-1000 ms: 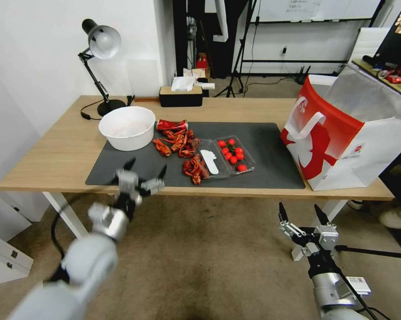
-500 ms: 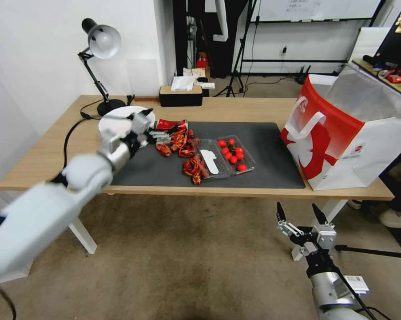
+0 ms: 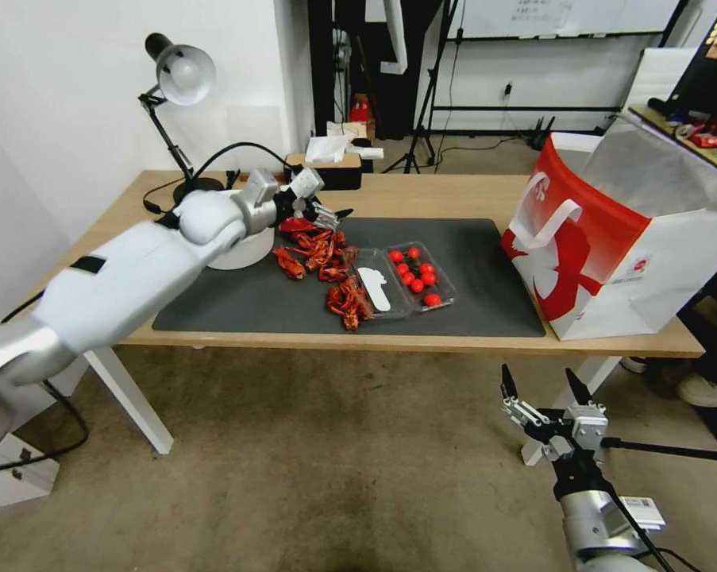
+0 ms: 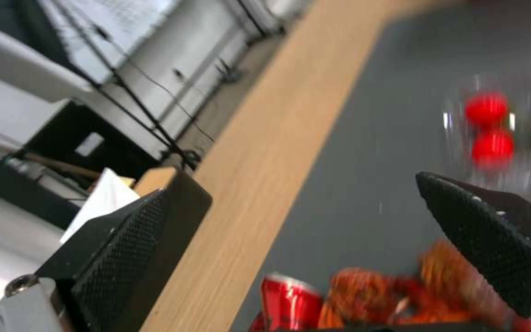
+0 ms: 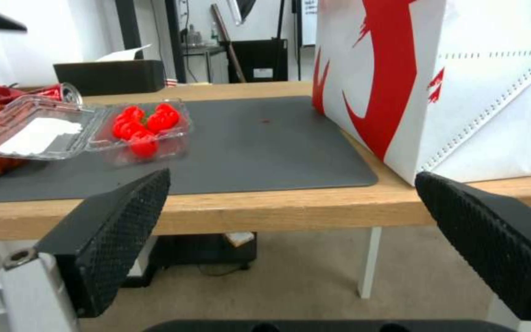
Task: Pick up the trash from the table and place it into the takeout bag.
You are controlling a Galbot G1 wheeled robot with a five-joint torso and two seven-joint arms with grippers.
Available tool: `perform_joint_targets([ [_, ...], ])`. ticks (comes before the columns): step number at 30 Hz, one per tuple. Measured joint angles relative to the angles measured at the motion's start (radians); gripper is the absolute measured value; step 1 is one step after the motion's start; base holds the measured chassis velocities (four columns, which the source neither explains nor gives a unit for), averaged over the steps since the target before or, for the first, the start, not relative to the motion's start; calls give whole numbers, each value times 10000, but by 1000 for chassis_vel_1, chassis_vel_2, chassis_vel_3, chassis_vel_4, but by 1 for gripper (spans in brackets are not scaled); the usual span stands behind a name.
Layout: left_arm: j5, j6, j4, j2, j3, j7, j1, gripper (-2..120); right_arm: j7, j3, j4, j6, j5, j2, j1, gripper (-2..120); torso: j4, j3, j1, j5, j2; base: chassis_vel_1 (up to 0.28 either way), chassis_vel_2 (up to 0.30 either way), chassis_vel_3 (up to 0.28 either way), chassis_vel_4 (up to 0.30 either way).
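A crushed red drink can (image 3: 298,226) lies at the back of the dark mat (image 3: 469,262), next to a heap of red crayfish shells (image 3: 317,251). My left gripper (image 3: 326,208) hovers open just above the can, reaching in across the table (image 3: 422,191). In the left wrist view the can (image 4: 287,304) and shells (image 4: 401,295) lie below the open gripper (image 4: 315,207). The red-and-white takeout bag (image 3: 604,246) stands open at the table's right end. My right gripper (image 3: 545,389) hangs open below the front edge, facing the bag (image 5: 438,78).
A large white bowl (image 3: 245,248) sits under my left forearm. A clear tray of tomatoes (image 3: 418,275) and more shells (image 3: 348,303) lie mid-mat. A desk lamp (image 3: 175,79) and a black tissue box (image 3: 330,171) stand along the back.
My left arm has swung up from over the front of the mat, across it and past the white bowl, to above the can. The right arm has stayed put.
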Motion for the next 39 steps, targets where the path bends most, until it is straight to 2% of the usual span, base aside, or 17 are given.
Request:
perform_joint_targets([
  [1, 0, 0, 0, 0, 0, 0, 0, 100, 0, 0, 0, 0, 0, 0, 0, 100, 0, 0, 0, 0, 0, 0, 0, 0, 0],
  [2, 446, -11, 366, -200, 28, 404, -150, 100, 1, 0, -21, 1, 35, -14, 23, 100, 3, 0, -1, 1, 0, 0, 0, 0, 0],
  [3, 446, -11, 366, -200, 28, 404, -150, 100, 1, 0, -21, 1, 35, -14, 23, 100, 3, 0, -1, 1, 0, 0, 0, 0, 0],
  [6, 1400, -27, 1499, -890, 208, 1125, -616, 100, 10, -1, -70, 17, 97, -37, 77, 100, 1, 0, 0, 3, 0, 0, 0, 0, 0],
  [11, 1741, -14, 2165, -1303, 427, 1300, -903, 100, 11, 6, -84, 61, 130, -47, 46, 100, -2, -1, 0, 1, 0, 0, 0, 0, 0],
  [13, 2310, 38, 2888, -1678, 402, 1881, -1107, 100, 12, 78, -121, 143, 176, -66, -1, 100, 0, -1, 0, 1, 0, 0, 0, 0, 0],
  [14, 2310, 38, 2888, -1678, 402, 1881, -1107, 100, 12, 78, -121, 143, 176, -66, -1, 100, 0, -1, 0, 1, 0, 0, 0, 0, 0],
  [17, 3792, 57, 3805, -2142, -38, 3110, -1338, 100, 12, 171, -157, 166, 302, -79, -41, 100, 2, -1, 0, 3, 0, 0, 0, 0, 0],
  [19, 4073, 43, 4054, -2263, -44, 3346, -1437, 100, 18, 187, -169, 165, 327, -80, -42, 100, 2, -1, 0, 1, 0, 0, 0, 0, 0],
  [30, 4635, -128, 5526, -3137, 181, 3552, -1824, 100, 63, 157, -255, 165, 372, -44, -12, 100, 0, -1, 0, 0, 2, 0, 0, 0, 0],
  [39, 4850, -270, 5747, -3291, 327, 3499, -1844, 100, 84, 195, -318, 166, 431, -71, -47, 100, 0, -1, -1, 0, 2, 0, 0, 0, 0],
])
